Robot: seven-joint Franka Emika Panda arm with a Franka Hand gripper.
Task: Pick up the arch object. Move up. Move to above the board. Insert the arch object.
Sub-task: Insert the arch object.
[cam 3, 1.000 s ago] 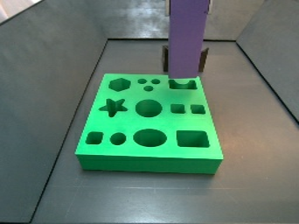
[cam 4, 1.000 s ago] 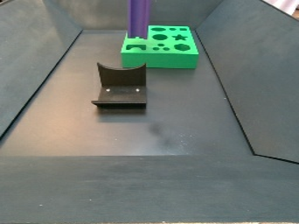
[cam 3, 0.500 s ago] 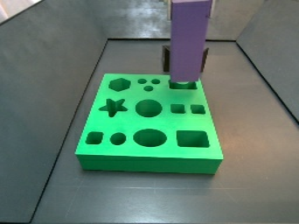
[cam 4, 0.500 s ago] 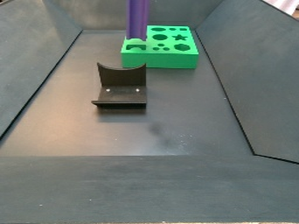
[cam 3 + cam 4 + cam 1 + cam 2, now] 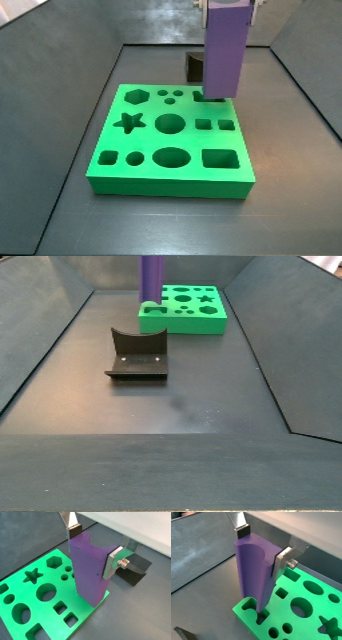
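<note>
My gripper (image 5: 93, 546) is shut on the arch object (image 5: 90, 572), a tall purple block held upright by its top end. Both wrist views show it (image 5: 254, 577), one silver finger on each side. The board (image 5: 167, 188) is a thick green slab with shaped holes. In a side view the block (image 5: 225, 50) stands over the board's back right corner, its lower end at the arch-shaped hole. I cannot tell whether it has entered the hole. In a side view the block (image 5: 151, 278) rises out of frame above the board (image 5: 201, 324), and the gripper is out of view.
The dark fixture (image 5: 138, 356) stands on the grey floor in front of the board, and shows behind the block too (image 5: 194, 68) (image 5: 137, 567). Sloped grey walls (image 5: 40, 346) enclose the floor on all sides.
The gripper and purple block have shifted slightly sideways along the board's edge, to the right in one side view. The block's lower end now covers only part of the arch hole.
</note>
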